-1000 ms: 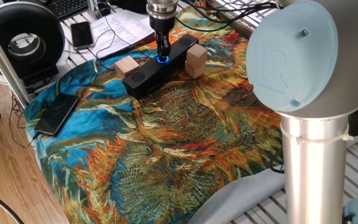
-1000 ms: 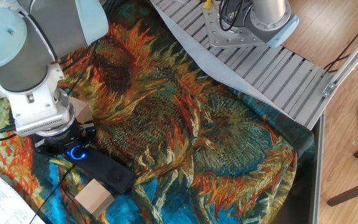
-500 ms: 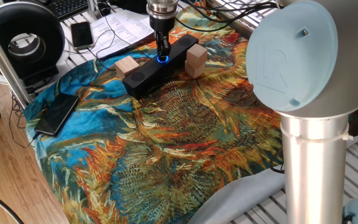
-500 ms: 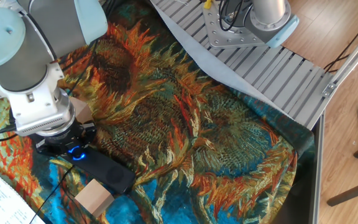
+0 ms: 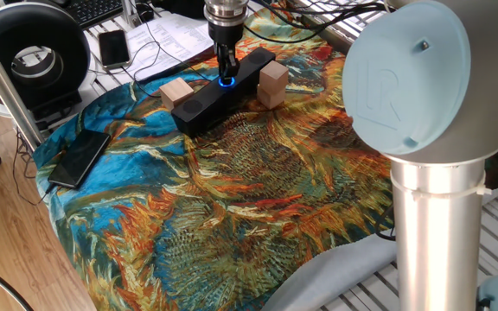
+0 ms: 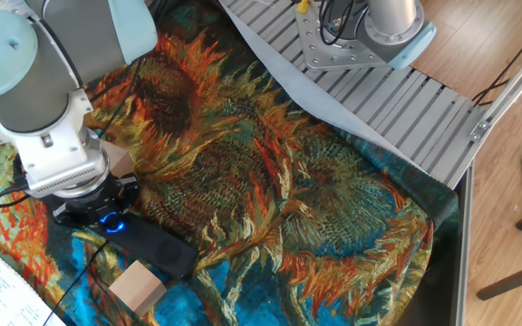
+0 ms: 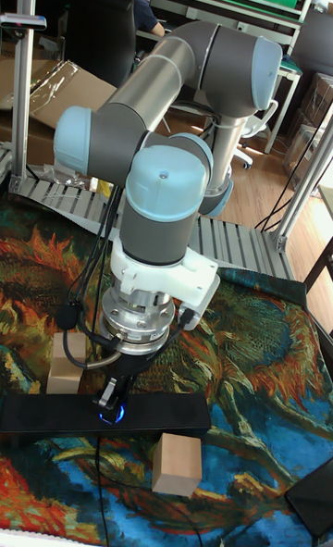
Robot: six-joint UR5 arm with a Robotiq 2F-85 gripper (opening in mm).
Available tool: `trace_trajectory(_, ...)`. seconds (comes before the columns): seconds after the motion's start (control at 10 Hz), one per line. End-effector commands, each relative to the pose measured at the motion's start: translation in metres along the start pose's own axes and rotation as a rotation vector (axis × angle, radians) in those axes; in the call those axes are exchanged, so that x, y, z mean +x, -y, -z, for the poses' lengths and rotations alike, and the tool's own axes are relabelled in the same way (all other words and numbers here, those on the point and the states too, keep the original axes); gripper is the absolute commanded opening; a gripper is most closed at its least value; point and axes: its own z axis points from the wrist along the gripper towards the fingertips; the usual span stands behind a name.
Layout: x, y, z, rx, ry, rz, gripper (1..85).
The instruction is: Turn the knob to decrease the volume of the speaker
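Note:
The speaker (image 5: pixel 199 104) is a long black bar lying diagonally at the far side of the patterned cloth, also seen as speaker (image 6: pixel 157 252) and speaker (image 7: pixel 157 412). Its knob (image 5: pixel 226 83) glows blue on the top face, as does knob (image 6: pixel 109 222) and knob (image 7: pixel 110 416). My gripper (image 5: pixel 226 71) points straight down onto the knob, fingers close together around it. In the tall fixed view the gripper (image 7: pixel 115 399) stands narrow on the blue ring. The other fixed view shows the gripper (image 6: pixel 102 214) mostly hidden under the wrist flange.
Three wooden blocks (image 5: pixel 177 92) (image 5: pixel 272 83) flank the speaker, one on one side and two stacked on the other. A flat black phone (image 5: pixel 79 158) lies at the cloth's left edge. A large round black device (image 5: pixel 33 52) and another phone (image 5: pixel 113 47) stand at the back left. The arm's base column (image 5: pixel 435 216) fills the right foreground.
The wrist has turned slightly in place over the knob; its cable has shifted a little. The speaker and blocks have not moved.

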Motion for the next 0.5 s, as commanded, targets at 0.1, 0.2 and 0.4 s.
trace_trajectory(0.1, -0.0048, 0.0011, -0.0003, 0.004, 0.027, 0.073, 31.3)
trace_trajectory(0.2, -0.0083, -0.0010, -0.0009, -0.002, 0.046, 0.083, 31.3)
trace_trajectory(0.4, -0.0069, -0.0019, -0.0015, 0.000, 0.058, 0.121, 31.3)
